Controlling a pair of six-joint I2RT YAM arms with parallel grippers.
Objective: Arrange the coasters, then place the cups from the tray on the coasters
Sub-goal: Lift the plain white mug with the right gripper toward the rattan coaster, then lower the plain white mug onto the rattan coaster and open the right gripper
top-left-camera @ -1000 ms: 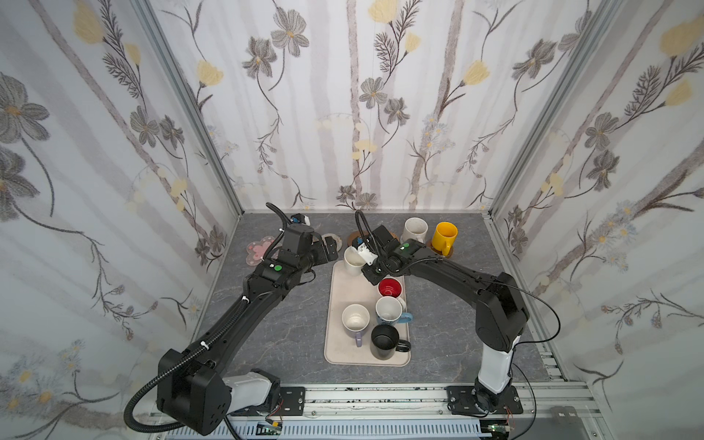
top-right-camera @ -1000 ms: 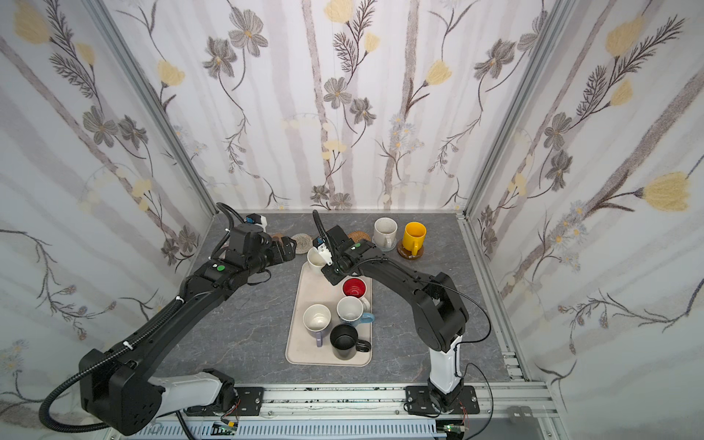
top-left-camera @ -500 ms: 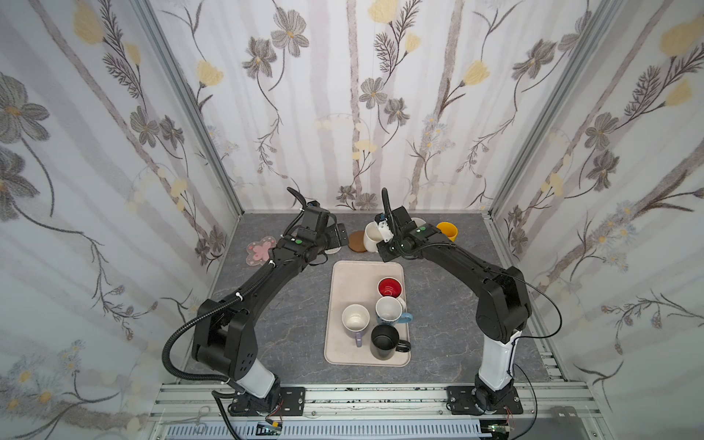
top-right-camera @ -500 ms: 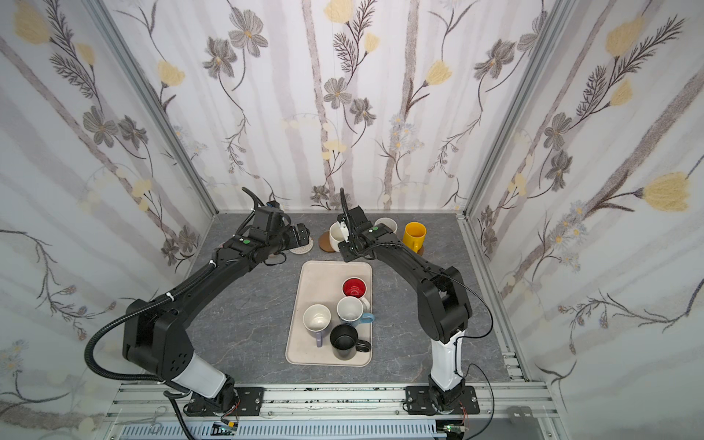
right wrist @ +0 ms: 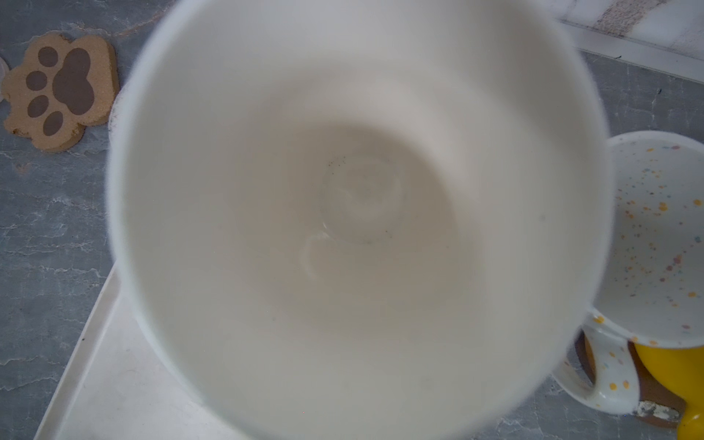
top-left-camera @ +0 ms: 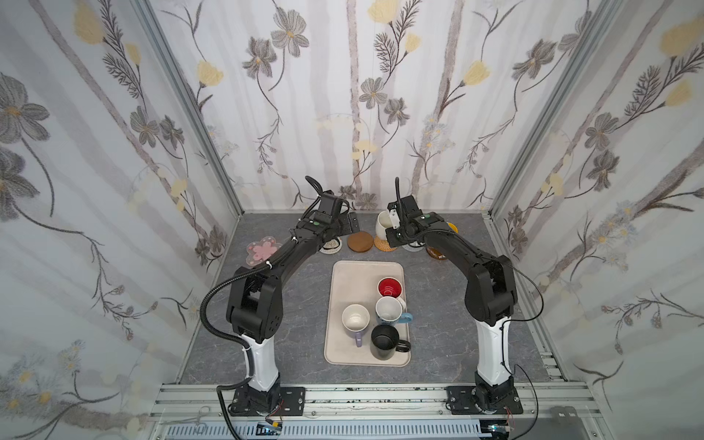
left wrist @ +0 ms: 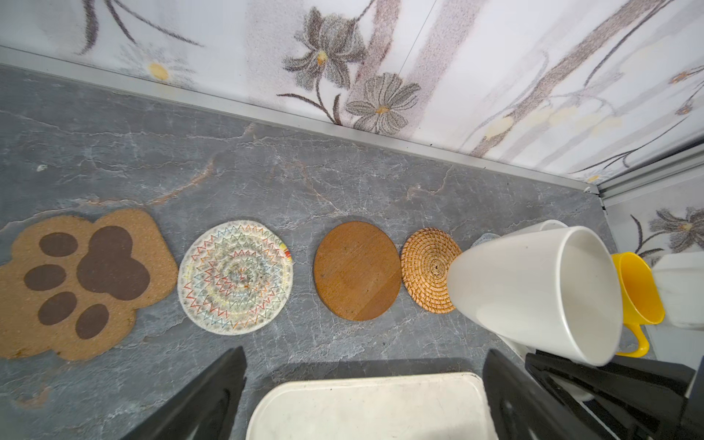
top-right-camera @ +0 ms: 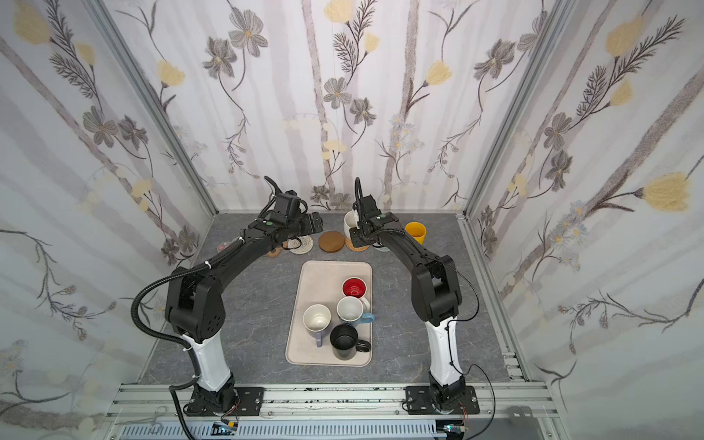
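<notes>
Both top views look steeply down from 6 o'clock, sharing the whole counter. Both wrist cameras hang close above it, sharing the paw coaster and cream mug.

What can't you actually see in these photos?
- Right end effector grip: cream mug fills the right wrist view; the right arm covers it in both top views.
- Grey-blue coaster: only a sliver shows behind that mug, left wrist view.
- Speckled mug: cut off by the right wrist view's edge.

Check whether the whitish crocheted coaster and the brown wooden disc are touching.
Apart. The left wrist view shows a strip of bare grey tabletop between the crocheted coaster and the wooden disc.
</notes>
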